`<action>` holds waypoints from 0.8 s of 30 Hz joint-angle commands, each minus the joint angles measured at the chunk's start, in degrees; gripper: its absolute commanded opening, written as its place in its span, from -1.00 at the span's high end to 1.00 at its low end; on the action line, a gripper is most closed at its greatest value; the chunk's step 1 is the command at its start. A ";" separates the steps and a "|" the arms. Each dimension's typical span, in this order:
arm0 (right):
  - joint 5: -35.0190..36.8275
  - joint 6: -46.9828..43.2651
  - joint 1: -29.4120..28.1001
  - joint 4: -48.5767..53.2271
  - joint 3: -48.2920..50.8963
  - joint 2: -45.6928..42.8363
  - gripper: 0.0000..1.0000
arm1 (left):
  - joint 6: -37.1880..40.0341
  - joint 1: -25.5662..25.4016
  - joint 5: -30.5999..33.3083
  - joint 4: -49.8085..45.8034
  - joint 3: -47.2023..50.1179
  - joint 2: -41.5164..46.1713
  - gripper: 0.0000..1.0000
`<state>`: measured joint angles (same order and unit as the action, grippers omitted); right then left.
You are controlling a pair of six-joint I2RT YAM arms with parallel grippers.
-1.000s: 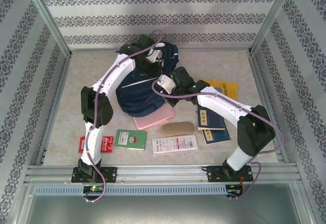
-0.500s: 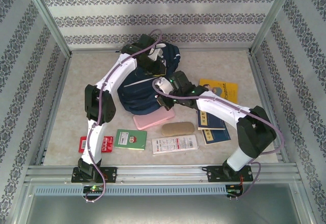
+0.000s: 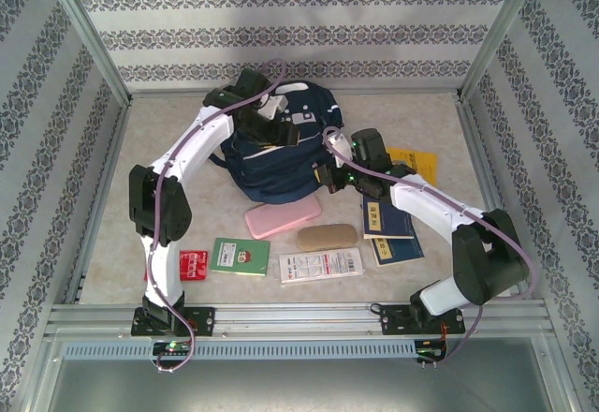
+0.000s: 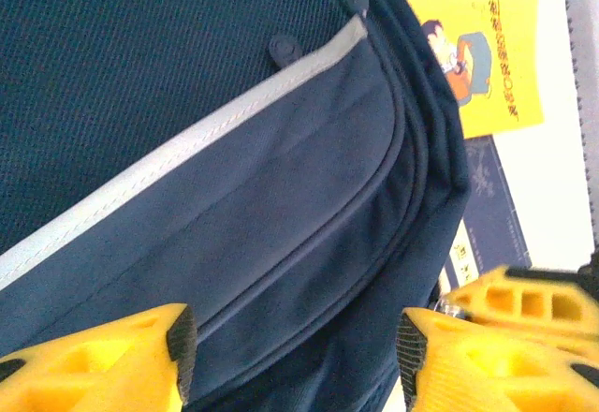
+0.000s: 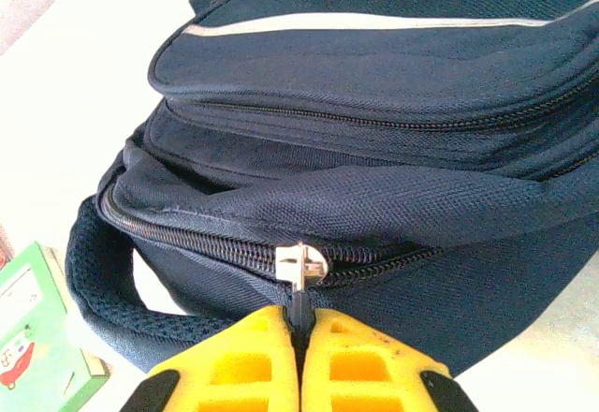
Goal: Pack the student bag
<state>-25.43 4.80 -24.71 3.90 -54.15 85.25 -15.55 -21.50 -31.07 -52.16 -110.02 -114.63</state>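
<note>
The student bag (image 3: 271,164), navy with a pale stripe, lies at the back middle of the table. My left gripper (image 3: 288,135) hovers over its front pocket (image 4: 281,206) with its jaws open. Mostly bag fabric shows behind its yellow fingers (image 4: 140,356). At the bag's right side, my right gripper (image 3: 331,176) is shut on the dark pull tab of the main zipper. The silver slider (image 5: 301,265) sits just above the pinched fingertips of that gripper (image 5: 299,323). The zipper is closed to the slider's left and parted to its right.
Near the bag's front lie a pink case (image 3: 283,215), a tan case (image 3: 327,237), a green booklet (image 3: 240,256), a white packet (image 3: 320,264) and a red packet (image 3: 192,263). A yellow book (image 3: 416,164) and dark blue books (image 3: 388,229) lie under the right arm.
My left gripper has opened and let go of the bag. The right gripper, still shut, has moved slightly right along the bag's edge.
</note>
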 commanded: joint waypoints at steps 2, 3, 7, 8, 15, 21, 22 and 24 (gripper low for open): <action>-3.44 1.15 1.04 -5.98 1.05 -2.39 1.00 | 5.54 -1.71 -2.05 2.59 2.96 1.05 -0.20; -3.48 1.22 1.14 -6.38 1.30 -2.25 1.00 | 5.85 -2.25 -2.20 2.75 2.82 0.63 -0.20; -3.84 1.63 1.24 -7.91 2.30 -1.94 1.00 | 5.71 -3.52 -3.85 3.48 1.27 -2.03 -0.15; -3.56 1.61 1.23 -8.03 2.49 -1.98 1.00 | 5.71 -3.71 -2.53 3.10 0.50 -2.79 -0.13; -0.94 0.67 1.41 -8.72 4.53 -3.25 1.00 | 6.61 -0.64 7.92 3.40 -3.57 -6.00 -0.19; -1.54 0.74 1.83 -9.14 4.66 -3.32 1.00 | 6.51 1.90 6.24 -0.18 -15.48 -16.70 -0.29; -1.70 0.82 2.02 -9.17 4.67 -3.26 1.00 | 7.11 1.98 6.17 -1.30 -17.74 -18.70 -0.30; -2.14 1.06 2.37 -9.38 4.67 -3.35 1.00 | 8.05 2.13 4.80 -3.17 -21.11 -21.94 -0.29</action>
<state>-26.24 5.89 -23.20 -0.78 -49.25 84.36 -9.96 -19.35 -25.39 -50.74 -127.22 -132.66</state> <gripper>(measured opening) 0.074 0.647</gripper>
